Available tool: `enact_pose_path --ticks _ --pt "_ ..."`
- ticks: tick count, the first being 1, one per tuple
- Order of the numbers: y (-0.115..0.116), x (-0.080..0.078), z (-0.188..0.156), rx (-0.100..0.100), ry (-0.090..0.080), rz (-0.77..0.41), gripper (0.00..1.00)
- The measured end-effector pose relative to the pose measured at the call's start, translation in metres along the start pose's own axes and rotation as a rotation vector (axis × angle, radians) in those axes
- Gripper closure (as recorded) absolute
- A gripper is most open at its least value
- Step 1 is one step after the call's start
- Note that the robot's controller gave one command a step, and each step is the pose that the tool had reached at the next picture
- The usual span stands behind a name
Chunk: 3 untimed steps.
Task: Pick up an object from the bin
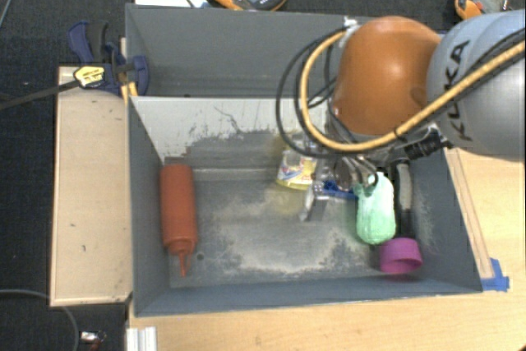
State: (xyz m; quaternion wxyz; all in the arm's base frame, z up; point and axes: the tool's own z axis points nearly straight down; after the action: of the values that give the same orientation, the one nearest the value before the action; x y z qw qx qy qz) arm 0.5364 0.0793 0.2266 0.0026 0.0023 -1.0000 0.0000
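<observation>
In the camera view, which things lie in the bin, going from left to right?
Reddish-brown bottle → yellow packet → pale green soft thing → purple cup.

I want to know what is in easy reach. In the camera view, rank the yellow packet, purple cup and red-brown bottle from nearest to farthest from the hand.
1. Yellow packet, mid-bin, just up and left of the hand.
2. Purple cup, near the front right corner.
3. Red-brown bottle, along the left wall.
</observation>
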Motion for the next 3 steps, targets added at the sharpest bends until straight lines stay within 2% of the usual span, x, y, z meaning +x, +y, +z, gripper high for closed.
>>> enact_pose_path --ticks 1,2,3 --pt "-0.001 -0.001 -0.005 -0.001 -0.008 0.004 0.0" --pt "-0.025 -0.051 0.141 -0.001 -0.014 -0.069 0.0" --pt "-0.023 -0.045 0.132 -0.001 -0.009 -0.07 0.0"
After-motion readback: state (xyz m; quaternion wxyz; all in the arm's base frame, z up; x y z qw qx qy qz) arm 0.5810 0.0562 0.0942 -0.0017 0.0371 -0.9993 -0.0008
